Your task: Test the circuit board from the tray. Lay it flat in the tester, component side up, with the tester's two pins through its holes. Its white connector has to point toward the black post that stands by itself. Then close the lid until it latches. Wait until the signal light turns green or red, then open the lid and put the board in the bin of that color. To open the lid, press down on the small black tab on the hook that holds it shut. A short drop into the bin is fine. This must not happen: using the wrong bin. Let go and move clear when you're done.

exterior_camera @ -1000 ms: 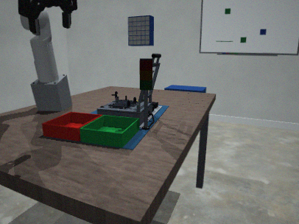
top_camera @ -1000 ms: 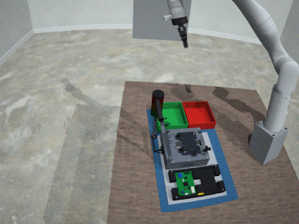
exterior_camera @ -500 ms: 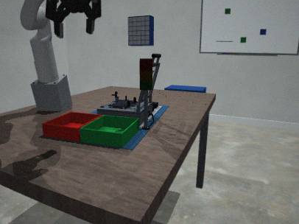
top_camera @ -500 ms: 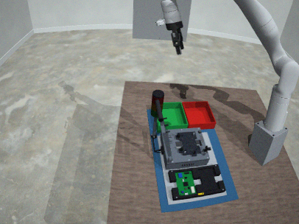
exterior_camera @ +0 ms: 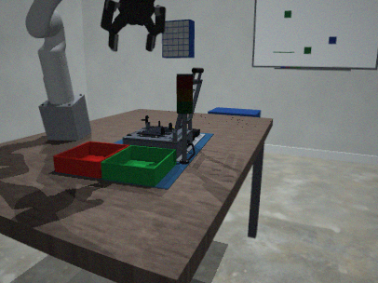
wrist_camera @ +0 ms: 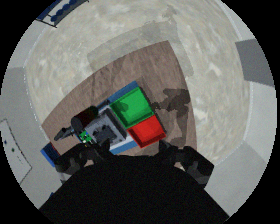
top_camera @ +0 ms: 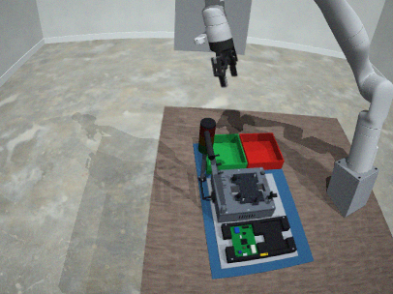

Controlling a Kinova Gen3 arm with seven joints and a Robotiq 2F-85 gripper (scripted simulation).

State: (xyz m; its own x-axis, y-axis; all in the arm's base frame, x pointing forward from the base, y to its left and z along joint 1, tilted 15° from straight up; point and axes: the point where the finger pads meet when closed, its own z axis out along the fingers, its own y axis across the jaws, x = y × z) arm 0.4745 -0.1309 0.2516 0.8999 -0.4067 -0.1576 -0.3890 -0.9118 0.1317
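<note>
The green circuit board (top_camera: 243, 240) (wrist_camera: 86, 136) lies component side up in the left part of the black tray (top_camera: 277, 236). Its white connector (top_camera: 253, 249) is at its lower right corner in the top view. The grey tester (top_camera: 247, 213) (exterior_camera: 154, 139) (wrist_camera: 103, 129) stands behind the tray, its lid raised at the left. The pins and lone black post are too small to tell. The signal light (top_camera: 207, 135) (exterior_camera: 184, 94) looks unlit. The green bin (top_camera: 227, 154) (exterior_camera: 139, 168) and red bin (top_camera: 261, 151) (exterior_camera: 78, 165) are empty. My gripper (top_camera: 228, 79) (exterior_camera: 131, 49) (wrist_camera: 134, 144) is open and empty, high above the bins' far side.
The tester and tray are on a pale plate over a blue mat (top_camera: 299, 249) (exterior_camera: 173, 180) on the wooden table (top_camera: 169, 249) (exterior_camera: 135, 226). The signal light and raised lid are the tall obstacles at the left in the top view. The arm's base (top_camera: 352, 187) (exterior_camera: 65, 119) stands at the right there.
</note>
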